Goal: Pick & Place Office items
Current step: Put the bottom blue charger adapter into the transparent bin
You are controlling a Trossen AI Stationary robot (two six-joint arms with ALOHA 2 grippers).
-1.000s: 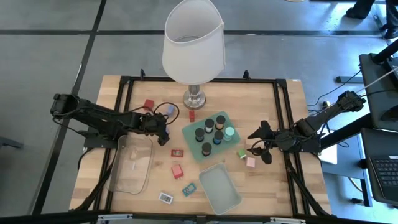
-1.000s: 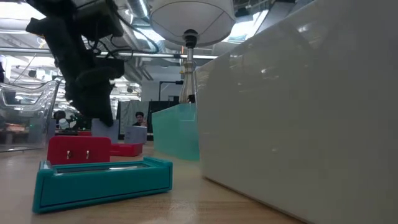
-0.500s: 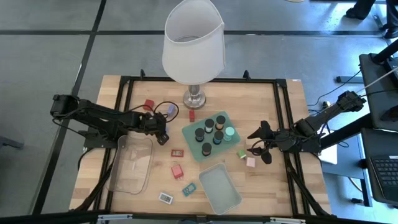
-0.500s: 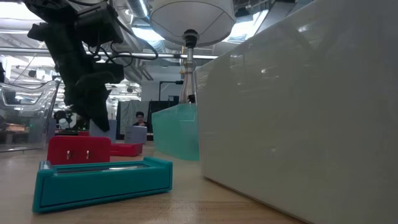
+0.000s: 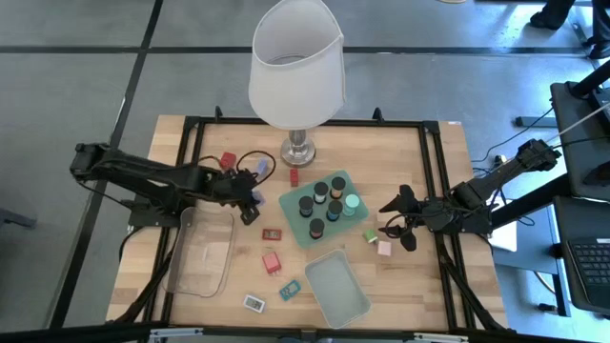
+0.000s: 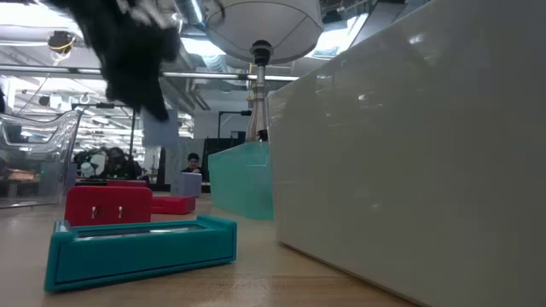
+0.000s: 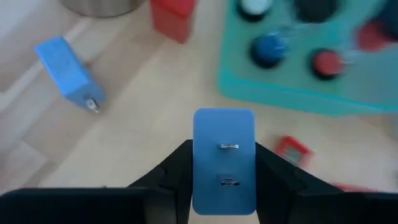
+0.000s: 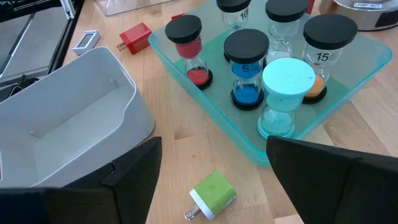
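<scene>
Blue plug block now pinched in left hand, lifted off desk; right hand waits spread.

We see a blue block between the dark fingers of the left gripper. Another blue block lies on the light wooden table. The tray is mint-green, and in it stand timers with black tops and one mint top; their sand is red, blue and orange. A green block lies near a white tray. The lamp shade is white.
</scene>
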